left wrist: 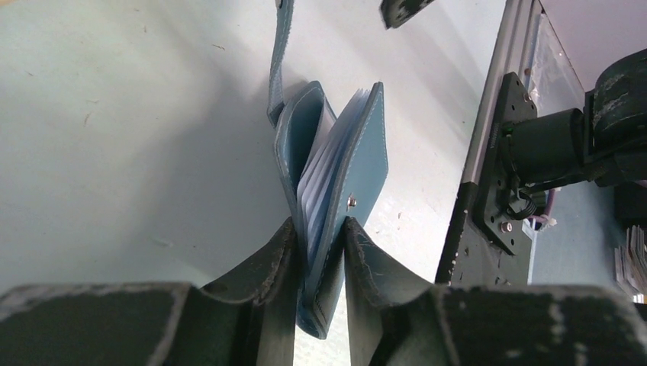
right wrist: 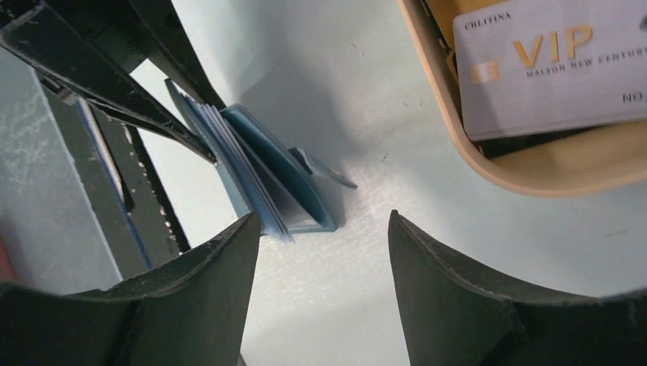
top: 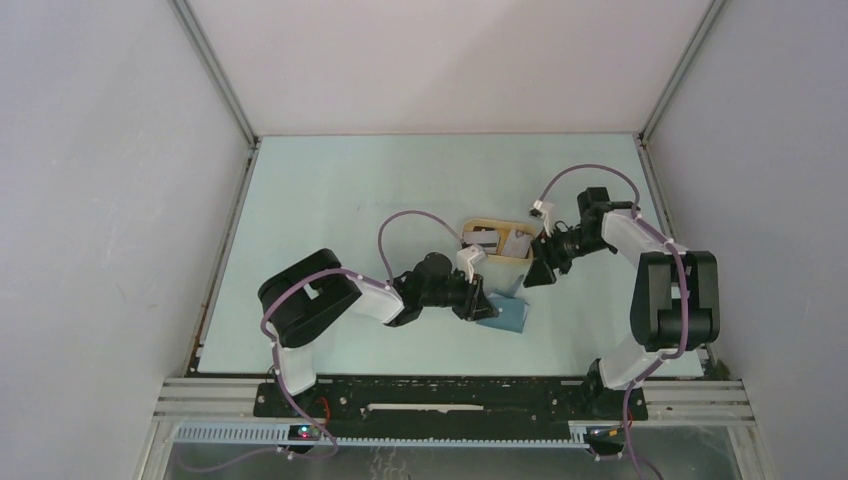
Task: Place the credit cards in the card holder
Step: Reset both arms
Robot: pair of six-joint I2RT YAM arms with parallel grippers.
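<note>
Left wrist view: the left gripper (left wrist: 319,229) is pinching the card holder (left wrist: 358,152) by its near end, jaws pressing on both covers while the pale pockets are fanning open beyond the fingertips (the snap strap (left wrist: 278,53) is trailing farther ahead). The right gripper (right wrist: 322,217) is hovering over bare table (right wrist: 366,114) with jaws spread, gripping nothing. The holder is lying just beyond one fingertip and the beige tray (right wrist: 549,174) beyond the other, with open table between them. A whitish VIP card (right wrist: 557,69) is resting in that tray on a dark card (right wrist: 526,142).
</note>
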